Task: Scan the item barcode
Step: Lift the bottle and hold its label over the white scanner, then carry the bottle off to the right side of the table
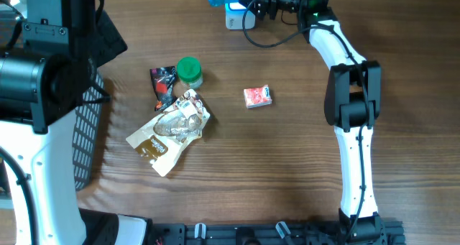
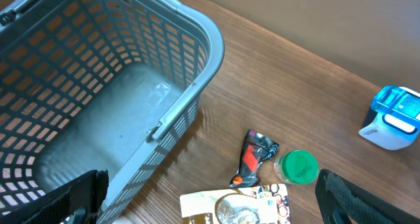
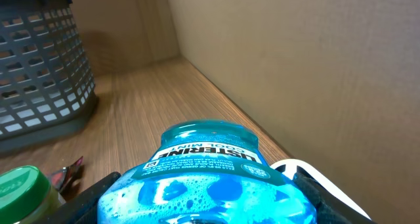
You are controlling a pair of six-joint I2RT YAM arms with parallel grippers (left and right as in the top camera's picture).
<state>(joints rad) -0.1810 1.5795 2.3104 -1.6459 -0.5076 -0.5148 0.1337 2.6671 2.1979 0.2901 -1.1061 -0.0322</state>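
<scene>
Right pincer (image 1: 259, 2) clasps the blue mouthwash bottle (image 3: 203, 178) just over the white scanner (image 1: 236, 19) at the table's (image 1: 287, 166) far edge (left pincer (image 2: 210, 204) gapes, empty). The scan looks underway but unconfirmed.

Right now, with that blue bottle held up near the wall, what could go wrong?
The translucent blue plastic mouthwash bottle could slip from the right end effector; it is rounded and holds liquid. It could knock the small white box beside it. The black cable looped nearby could snag.
</scene>
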